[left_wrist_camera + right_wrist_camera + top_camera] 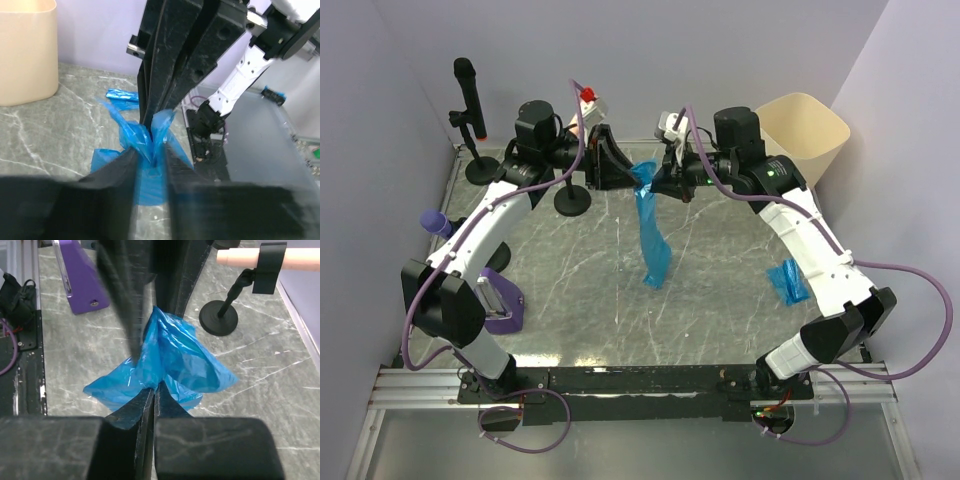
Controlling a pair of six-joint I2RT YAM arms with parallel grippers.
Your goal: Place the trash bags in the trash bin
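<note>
A grey marbled desk (720, 300) is forming the base of the enclosure. Plain pale lilac walls are closing it in on three sides: the back wall (650, 50), the left wall (370, 150) and the right wall (920, 120). An aluminium rail (420, 385) is running along the near edge. Light is glaring off the desk just beside the rail.

Soft, even overhead light casts faint shadows and a pale glare strip along the near edge of the tabletop (720, 300), while the left hand (150, 154) and right hand (153, 392) blur darkly in their wrist views.
</note>
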